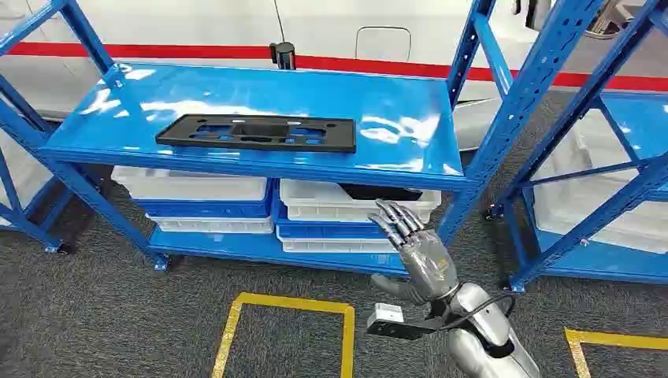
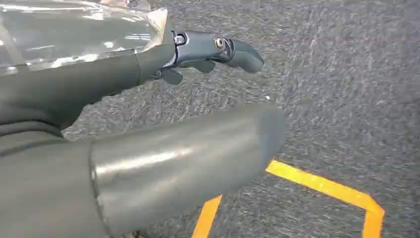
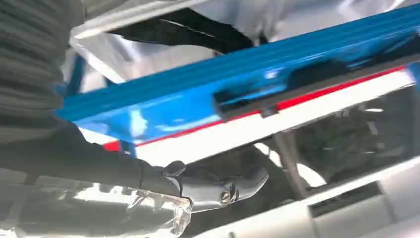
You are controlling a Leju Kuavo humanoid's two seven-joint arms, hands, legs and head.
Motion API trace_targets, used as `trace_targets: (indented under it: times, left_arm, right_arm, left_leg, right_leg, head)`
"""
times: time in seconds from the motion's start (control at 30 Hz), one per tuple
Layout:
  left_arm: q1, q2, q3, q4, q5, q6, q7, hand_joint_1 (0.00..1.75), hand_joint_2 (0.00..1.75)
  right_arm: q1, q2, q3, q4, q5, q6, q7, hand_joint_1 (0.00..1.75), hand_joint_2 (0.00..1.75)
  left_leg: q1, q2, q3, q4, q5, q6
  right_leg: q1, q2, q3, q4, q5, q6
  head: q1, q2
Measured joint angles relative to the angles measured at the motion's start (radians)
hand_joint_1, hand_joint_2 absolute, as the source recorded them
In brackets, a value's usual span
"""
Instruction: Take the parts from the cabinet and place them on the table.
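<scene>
Right, my right robot hand [image 1: 416,250] hangs empty, fingers spread, below the glossy blue metal shelf [image 1: 410,118], because the flat black plastic part [image 1: 257,132] lies up there, well apart.

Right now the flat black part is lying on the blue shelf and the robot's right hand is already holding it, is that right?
Not quite. The flat black part does lie on the blue shelf, but the right hand holds nothing: the head view shows it raised in front of the shelf, fingers spread, apart from the part.
</scene>
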Motion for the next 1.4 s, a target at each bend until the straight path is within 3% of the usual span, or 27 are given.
trace_targets:
  times: [0.3,0.5,0.63,0.93,1.1,1.4]
  left_arm:
    - [-0.001,-0.002,0.000,0.000,-0.019,0.009,0.010,0.00,0.00]
    - [-0.001,-0.004,0.002,0.000,-0.014,-0.003,0.017,0.00,0.00]
    - [-0.001,-0.006,0.003,0.000,-0.013,-0.004,0.019,0.00,0.00]
    - [-0.001,-0.010,0.011,0.001,-0.010,-0.017,0.045,0.00,0.00]
    - [0.000,-0.010,0.014,0.006,-0.022,-0.046,0.112,0.00,0.00]
    - [-0.001,-0.006,0.014,0.006,-0.034,-0.058,0.112,0.00,0.00]
  right_arm:
    - [-0.095,0.003,0.112,0.018,0.014,-0.022,0.041,0.00,1.75]
    - [-0.156,0.053,0.182,0.113,0.110,-0.064,0.127,0.00,1.75]
    - [-0.172,0.080,0.206,0.163,0.132,-0.069,0.151,0.00,1.75]
    - [-0.183,0.122,0.227,0.254,0.168,-0.092,0.191,0.00,1.75]
    - [-0.182,0.131,0.222,0.271,0.175,-0.095,0.199,0.00,1.75]
    - [-0.173,0.135,0.194,0.272,0.188,-0.096,0.205,0.00,1.75]
  left_leg:
    - [0.000,0.000,0.000,0.000,0.000,0.000]
    - [0.001,0.000,0.000,0.000,0.000,0.000]
    - [0.001,0.000,-0.001,0.000,0.000,0.000]
    - [0.001,0.000,-0.001,0.000,0.000,0.000]
    - [0.000,0.000,-0.002,0.002,0.000,0.000]
    - [0.000,-0.003,-0.015,0.012,-0.002,0.005]
  right_leg:
    - [0.000,0.000,0.000,0.000,0.000,0.000]
    - [0.000,0.000,0.000,0.000,0.000,0.000]
    - [0.000,0.000,-0.001,0.001,0.000,0.000]
    - [0.000,0.000,-0.001,0.000,0.000,0.000]
    - [-0.001,0.000,-0.002,-0.001,0.001,0.001]
    - [-0.013,0.000,-0.006,-0.003,0.006,0.010]
  head:
    - [0.000,0.000]
    - [0.000,0.000]
    - [0.000,0.000]
    - [0.000,0.000]
    - [0.000,0.000]
    - [0.000,0.000]
